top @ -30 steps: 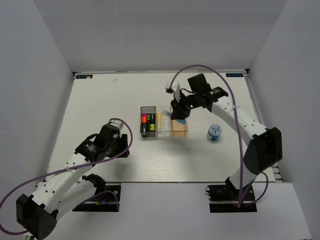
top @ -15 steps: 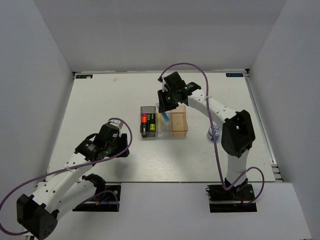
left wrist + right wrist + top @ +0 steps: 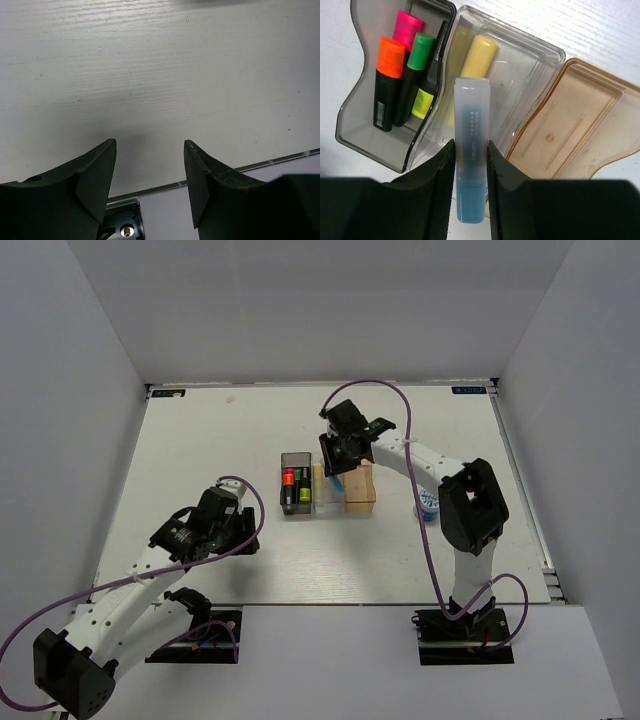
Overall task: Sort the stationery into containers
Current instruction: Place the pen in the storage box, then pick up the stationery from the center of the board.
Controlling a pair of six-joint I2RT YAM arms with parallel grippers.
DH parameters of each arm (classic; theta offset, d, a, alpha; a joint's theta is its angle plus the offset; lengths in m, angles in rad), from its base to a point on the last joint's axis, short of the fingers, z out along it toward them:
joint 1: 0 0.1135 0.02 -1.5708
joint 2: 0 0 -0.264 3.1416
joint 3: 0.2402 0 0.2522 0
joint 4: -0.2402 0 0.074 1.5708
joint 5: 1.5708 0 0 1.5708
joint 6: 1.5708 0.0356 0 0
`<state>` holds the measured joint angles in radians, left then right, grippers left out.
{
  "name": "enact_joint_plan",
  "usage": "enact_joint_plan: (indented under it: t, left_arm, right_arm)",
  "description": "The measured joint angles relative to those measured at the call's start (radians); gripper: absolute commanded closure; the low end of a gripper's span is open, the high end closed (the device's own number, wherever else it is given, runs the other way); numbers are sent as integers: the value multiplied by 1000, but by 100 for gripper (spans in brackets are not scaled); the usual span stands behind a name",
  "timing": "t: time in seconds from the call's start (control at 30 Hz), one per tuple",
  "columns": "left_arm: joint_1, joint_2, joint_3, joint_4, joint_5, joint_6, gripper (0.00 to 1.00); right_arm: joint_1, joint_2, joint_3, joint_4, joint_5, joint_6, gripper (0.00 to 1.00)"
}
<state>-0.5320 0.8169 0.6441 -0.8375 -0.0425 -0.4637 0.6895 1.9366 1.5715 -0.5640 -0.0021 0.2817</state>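
My right gripper [image 3: 471, 146] is shut on the light blue pen-like tube [image 3: 471, 150] and holds it above the clear bin [image 3: 530, 55], which has a yellow highlighter [image 3: 477, 55] in it. In the top view the right gripper [image 3: 338, 474] hangs over the middle of the bin row. The smoky dark grey bin [image 3: 350, 135] holds several highlighters: orange-black [image 3: 387, 75], pink [image 3: 407, 27], green [image 3: 417, 55]. The orange bin [image 3: 580, 120] has nothing in it. The blue-white roll [image 3: 430, 506] lies on the table right of the bins, partly behind my right arm. My left gripper [image 3: 149, 145] is open and empty.
In the top view the dark grey bin [image 3: 284, 485], clear bin [image 3: 326, 504] and orange bin [image 3: 362, 504] stand in a row at mid-table. My left gripper [image 3: 244, 538] hovers over bare table near the front edge [image 3: 225, 170]. White walls enclose the table.
My right gripper has moved left with the blue tube, from over the orange bin to over the clear bin. The left arm has not moved.
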Motion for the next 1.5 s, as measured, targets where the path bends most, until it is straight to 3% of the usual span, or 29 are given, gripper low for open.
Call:
enact_joint_plan:
  t: [0.1,0.2,0.23,0.4,0.5,0.57,0.63,0.67,0.7,0.73,0.77,0.8,0.83,0.87,0.9,0.93,0.97,1.07,1.17,1.5]
  left_arm:
    - [0,0,0,0,0,0,33]
    - [0,0,0,0,2,0,33]
    - [0,0,0,0,2,0,33]
    - [0,0,0,0,2,0,33]
    - [0,0,0,0,2,1,33]
    - [0,0,0,0,2,5,33]
    - [0,3,0,0,2,8,47]
    - [0,7,2,-2,2,11,58]
    - [0,13,6,-2,3,15,84]
    - [1,21,11,0,6,14,93]
    - [1,29,18,-1,8,23,97]
    - [2,40,26,-2,9,32,97]
    - [4,52,37,-3,11,40,92]
    - [7,63,48,-3,14,49,80]
    - [12,75,56,0,16,58,43]
    - [19,85,61,3,20,69,31]
    - [27,92,63,6,25,72,23]
    - [63,104,62,10,49,78,16]
    - [95,105,61,21,80,81,16]
    - [123,84,50,38,135,82,16]
  right_arm:
    - [-1,0,0,15,0,-5,63]
    - [-1,0,0,19,-5,-13,58]
    - [-1,0,0,20,-8,-16,53]
    - [-1,4,5,21,-22,-24,51]
    - [-1,4,7,22,-36,-31,67]
    - [-1,-5,5,23,-39,-66,100]
    - [-1,-44,-29,47,-31,-114,100]
    - [-3,-89,-76,87,-6,-152,100]
    - [-3,-145,-143,133,32,-183,100]
    - [-4,-231,-240,192,77,-219,100]
    - [-8,-306,-314,214,111,-249,97]
    - [-18,-375,-371,223,144,-279,77]
    - [-32,-427,-397,217,175,-303,56]
    - [-53,-458,-401,209,204,-326,27]
    - [-74,-478,-401,208,228,-332,17]
    - [-104,-496,-407,206,247,-345,10]
    - [-132,-518,-430,209,260,-354,10]
    - [-204,-612,-545,169,290,-368,10]
    - [-250,-662,-592,81,310,-367,10]
    - [-386,-583,-594,-3,252,-297,10]
